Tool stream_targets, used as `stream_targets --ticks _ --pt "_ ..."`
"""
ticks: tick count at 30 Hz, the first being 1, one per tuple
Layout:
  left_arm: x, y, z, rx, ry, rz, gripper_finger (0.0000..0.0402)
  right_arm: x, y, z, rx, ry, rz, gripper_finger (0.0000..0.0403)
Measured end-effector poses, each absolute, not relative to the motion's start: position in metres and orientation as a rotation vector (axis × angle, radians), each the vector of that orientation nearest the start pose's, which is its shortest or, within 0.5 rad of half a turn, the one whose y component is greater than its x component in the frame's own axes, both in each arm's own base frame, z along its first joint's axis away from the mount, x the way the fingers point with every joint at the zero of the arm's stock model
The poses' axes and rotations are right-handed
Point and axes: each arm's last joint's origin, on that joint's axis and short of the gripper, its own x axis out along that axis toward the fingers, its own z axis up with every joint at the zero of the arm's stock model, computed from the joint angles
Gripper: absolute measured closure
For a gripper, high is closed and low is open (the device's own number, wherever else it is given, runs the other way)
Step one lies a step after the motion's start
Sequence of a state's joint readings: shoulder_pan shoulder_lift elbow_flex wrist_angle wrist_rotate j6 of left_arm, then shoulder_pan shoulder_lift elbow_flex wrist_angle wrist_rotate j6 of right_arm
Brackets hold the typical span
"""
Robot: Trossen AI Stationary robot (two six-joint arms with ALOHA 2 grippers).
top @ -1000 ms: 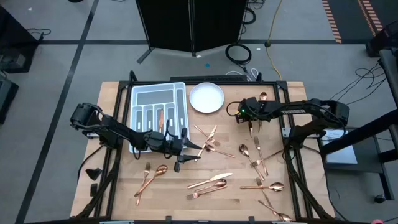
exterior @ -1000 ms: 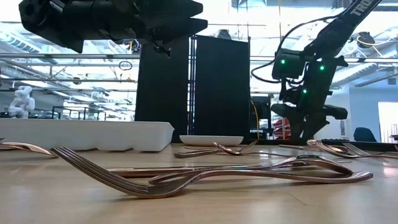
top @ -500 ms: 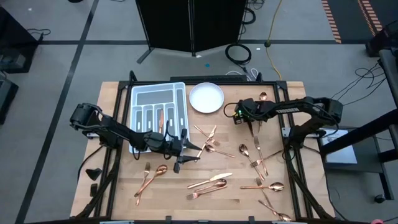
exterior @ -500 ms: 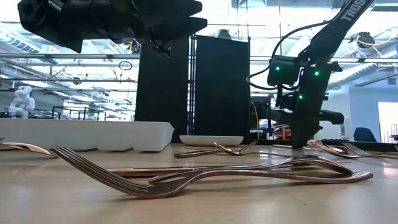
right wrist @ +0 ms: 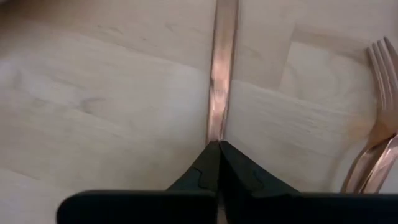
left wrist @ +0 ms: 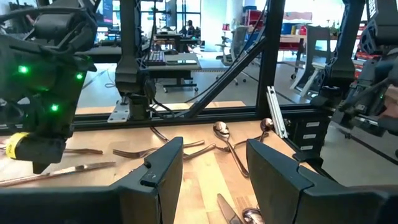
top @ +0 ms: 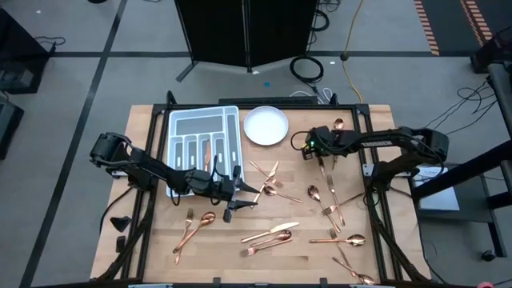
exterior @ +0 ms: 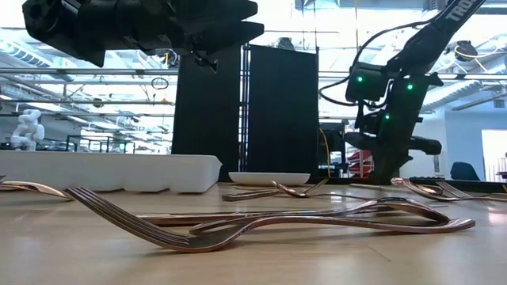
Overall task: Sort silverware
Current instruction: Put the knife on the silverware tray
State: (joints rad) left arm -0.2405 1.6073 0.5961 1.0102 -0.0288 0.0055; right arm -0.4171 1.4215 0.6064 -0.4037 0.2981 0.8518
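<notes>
Since a second ago the right pincer (top: 323, 160) has snapped shut at the far right part of the bench (top: 152, 240), after a small sideways sway of its arm and back; the right wrist view shows its fingertips (right wrist: 219, 163) pressed together on the end of a slim copper handle (right wrist: 222, 68) lying flat on the wood, with a fork (right wrist: 379, 93) just beside it. That reads as a grasp just made: the piece seems pinched but not yet lifted, and the next step is probably to open the pincer and grip again at the same spot. The left pincer (top: 236, 198) has not moved; it hangs with its fingers (left wrist: 163, 163) wide apart and empty above the middle of the bench, near a crossed cluster of silverware (top: 268, 180). Nearly all of the silverware is unsorted, scattered over the near and right parts of the bench: from the high view, about four pieces in the central cluster, two near the left edge (top: 194, 228), three or four in the near middle (top: 272, 234), and roughly seven or eight on the right; overlaps make an exact tally, or a split into forks, spoons and knives, uncertain. One copper piece (top: 207, 150) already lies in a tray slot. There is one tray and one white plate (top: 266, 126), empty, just beside it
</notes>
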Motion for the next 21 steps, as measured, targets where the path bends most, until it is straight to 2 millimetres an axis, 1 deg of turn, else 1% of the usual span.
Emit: stream_targets --ticks 10,12,16,21 --pt "0.2986 -0.0724 0.1914 0.006 0.001 -0.212 0.023 0.203 -0.1003 0.1396 0.75 0.879 -1.135 0.0402" --pt "0.2986 -0.0724 0.1914 0.006 0.001 -0.212 0.023 0.2031 -0.1004 0.1398 0.737 0.885 -1.127 0.0396" --pt "0.2986 -0.0724 0.1913 0.006 0.001 -0.212 0.023 0.2036 -0.1006 0.1401 0.72 0.888 -1.115 0.0363" --pt "0.2986 -0.0724 0.1913 0.006 0.002 -0.212 0.023 0.2051 -0.1015 0.1391 0.718 0.883 -1.118 0.0299"
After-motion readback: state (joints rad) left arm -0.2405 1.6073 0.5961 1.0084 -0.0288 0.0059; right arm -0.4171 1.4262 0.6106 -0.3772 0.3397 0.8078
